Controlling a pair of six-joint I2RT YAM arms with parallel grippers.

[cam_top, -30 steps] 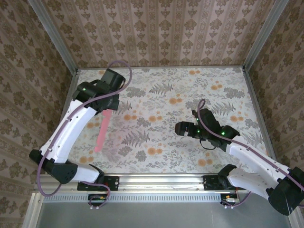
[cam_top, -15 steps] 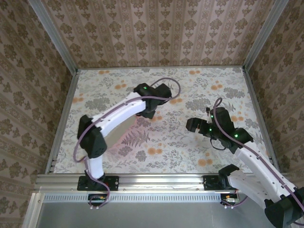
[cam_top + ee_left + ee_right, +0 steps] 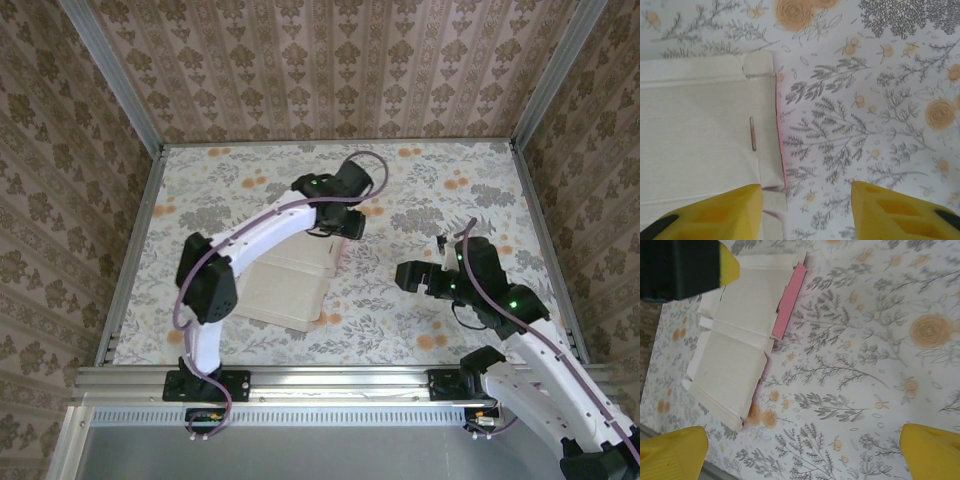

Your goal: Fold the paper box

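Paper box (image 3: 285,295) dropped flat under left arm (image 3: 262,230) | left claw (image 3: 805,192) half-open, empty | right claw (image 3: 802,440) wide, empty

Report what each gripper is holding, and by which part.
Nothing is held. The left gripper is open above one edge of the paper box, which lies flat on the table; the right gripper is open, apart from it.

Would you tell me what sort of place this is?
Probably a lab robot cell: patterned wall panels in an aluminium frame enclose a floral-covered table with the paper box on it.
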